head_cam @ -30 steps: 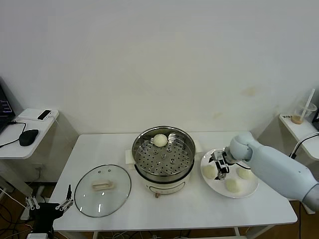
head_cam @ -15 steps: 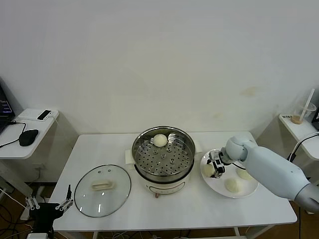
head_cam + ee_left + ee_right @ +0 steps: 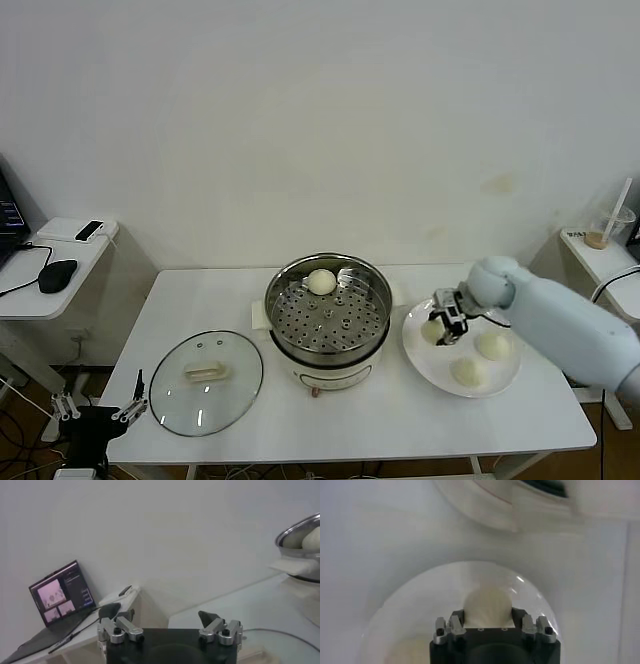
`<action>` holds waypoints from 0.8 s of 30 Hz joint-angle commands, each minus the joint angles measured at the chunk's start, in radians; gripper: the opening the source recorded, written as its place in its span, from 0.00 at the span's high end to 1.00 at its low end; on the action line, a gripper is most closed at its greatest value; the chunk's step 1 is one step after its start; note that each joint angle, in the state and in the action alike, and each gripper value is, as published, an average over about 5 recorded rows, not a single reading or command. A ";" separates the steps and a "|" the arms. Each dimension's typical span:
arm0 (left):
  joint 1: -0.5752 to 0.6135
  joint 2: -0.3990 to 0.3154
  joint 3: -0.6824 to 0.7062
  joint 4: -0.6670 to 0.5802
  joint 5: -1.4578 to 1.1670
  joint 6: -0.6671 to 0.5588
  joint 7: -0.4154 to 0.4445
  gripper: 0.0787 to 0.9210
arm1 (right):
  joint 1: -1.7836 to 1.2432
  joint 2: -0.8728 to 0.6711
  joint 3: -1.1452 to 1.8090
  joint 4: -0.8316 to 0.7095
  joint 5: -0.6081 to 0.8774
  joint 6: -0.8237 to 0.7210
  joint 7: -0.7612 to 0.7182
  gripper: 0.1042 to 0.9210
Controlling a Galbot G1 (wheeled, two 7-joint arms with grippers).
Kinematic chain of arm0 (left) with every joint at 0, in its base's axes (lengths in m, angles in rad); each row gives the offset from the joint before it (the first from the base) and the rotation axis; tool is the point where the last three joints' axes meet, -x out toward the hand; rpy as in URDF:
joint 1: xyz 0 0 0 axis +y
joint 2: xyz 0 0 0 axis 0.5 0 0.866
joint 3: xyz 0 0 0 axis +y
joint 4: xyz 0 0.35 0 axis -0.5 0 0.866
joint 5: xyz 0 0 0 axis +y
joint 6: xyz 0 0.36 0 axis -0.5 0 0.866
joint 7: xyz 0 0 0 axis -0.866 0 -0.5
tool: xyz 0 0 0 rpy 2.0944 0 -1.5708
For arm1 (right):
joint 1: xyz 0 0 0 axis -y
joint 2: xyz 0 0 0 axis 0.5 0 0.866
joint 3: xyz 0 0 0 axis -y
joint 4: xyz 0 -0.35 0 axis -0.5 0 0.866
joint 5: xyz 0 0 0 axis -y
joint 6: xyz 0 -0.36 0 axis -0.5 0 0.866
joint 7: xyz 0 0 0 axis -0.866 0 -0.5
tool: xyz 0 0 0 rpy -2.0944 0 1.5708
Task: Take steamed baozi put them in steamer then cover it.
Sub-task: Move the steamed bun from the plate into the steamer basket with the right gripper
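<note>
Over the plate [image 3: 505, 378] right of the steamer [image 3: 327, 318], the right gripper [image 3: 440, 329] has its jaws closed on a baozi [image 3: 431, 331], which could slip or squash in transit; the left gripper [image 3: 98, 411] idles open off the desk's near-left corner.

text: none legible — laptop screen [image 3: 61, 594] | content too small to read

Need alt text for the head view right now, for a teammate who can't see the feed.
The right gripper is shut on a steamed baozi over the white plate, where two more baozi lie. One baozi sits in the open steamer at table centre; the glass cover lies flat to its left. The left gripper is parked high, off the table's front-left corner.
</note>
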 commanded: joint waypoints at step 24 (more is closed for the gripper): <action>-0.016 -0.005 0.000 0.002 0.001 0.001 0.000 0.12 | 0.503 0.341 -0.332 0.157 0.477 -0.255 0.151 0.37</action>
